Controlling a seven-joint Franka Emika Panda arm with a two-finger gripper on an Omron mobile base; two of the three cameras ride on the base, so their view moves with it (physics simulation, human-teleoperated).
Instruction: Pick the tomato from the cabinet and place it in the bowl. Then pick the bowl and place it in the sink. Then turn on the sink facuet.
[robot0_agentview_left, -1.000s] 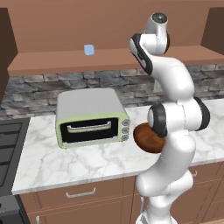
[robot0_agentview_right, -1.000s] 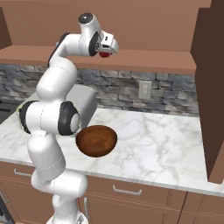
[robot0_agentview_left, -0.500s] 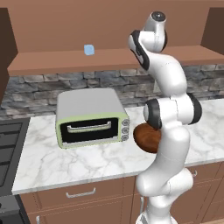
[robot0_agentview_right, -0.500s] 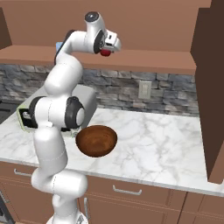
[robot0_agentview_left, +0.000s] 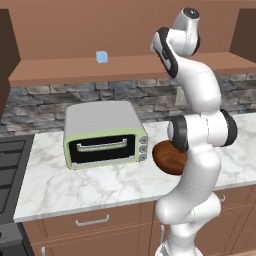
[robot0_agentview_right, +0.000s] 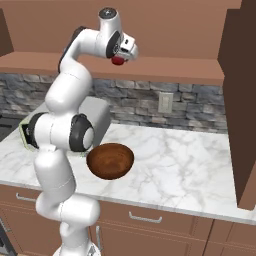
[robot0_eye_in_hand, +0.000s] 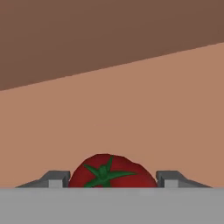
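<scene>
Pale blue cube (robot0_agentview_left: 101, 57) sits well left on the cabinet (robot0_agentview_left: 60, 70) shelf; toaster oven (robot0_agentview_left: 104, 134) and wooden bowl (robot0_agentview_right: 110, 160) on the counter below. Tomato (robot0_eye_in_hand: 112, 171) lies between the gripper (robot0_eye_in_hand: 113, 178) tips, jaws closed on it with no gap on either side.

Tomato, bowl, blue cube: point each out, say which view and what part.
tomato (robot0_eye_in_hand: 109, 173): hand view, its top near the green stem.
bowl (robot0_agentview_right: 110, 160): right base view, inner wall of the wooden hollow.
blue cube (robot0_agentview_left: 102, 57): left base view, its front face, on the shelf.

Red tomato (robot0_eye_in_hand: 111, 171) on cabinet (robot0_agentview_right: 165, 75) shelf, wooden bowl (robot0_agentview_right: 110, 160) on counter
</scene>
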